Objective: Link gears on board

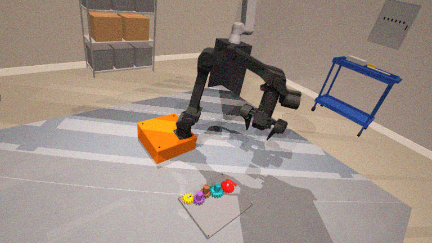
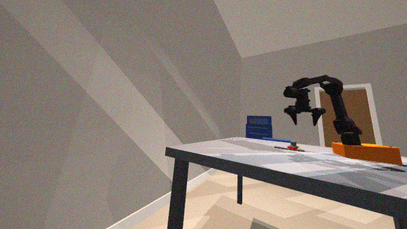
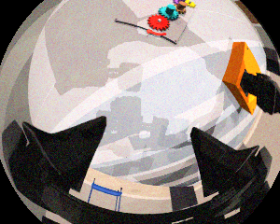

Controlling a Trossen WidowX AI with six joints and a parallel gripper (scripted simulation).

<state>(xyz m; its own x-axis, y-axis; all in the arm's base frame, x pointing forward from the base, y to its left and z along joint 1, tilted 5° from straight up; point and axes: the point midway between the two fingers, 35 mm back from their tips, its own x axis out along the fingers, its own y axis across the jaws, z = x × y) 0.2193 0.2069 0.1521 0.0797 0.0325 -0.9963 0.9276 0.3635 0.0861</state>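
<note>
The grey board (image 1: 211, 219) (image 3: 179, 35) lies on the table. Along one side of it, in a row, are the red gear (image 1: 227, 186) (image 3: 159, 22) (image 2: 292, 147), a teal gear (image 1: 216, 191) (image 3: 168, 11), a brown gear (image 1: 206, 191) (image 3: 180, 7), a purple gear (image 1: 198, 198) and the yellow gear (image 1: 187, 198) (image 3: 190, 4). The neighbouring gears look close enough to mesh, and the three middle ones look level with the end gears; exact seating is too small to tell. My gripper (image 1: 257, 134) (image 2: 305, 124) (image 3: 151, 126) is wide open and empty, high above the table and away from the board.
The orange base block (image 1: 169, 135) (image 2: 365, 153) (image 3: 238, 70) carries the arm, beside the board. A red arrow (image 3: 156, 33) lies by the red gear. A blue cart (image 1: 356, 94) stands beyond the table.
</note>
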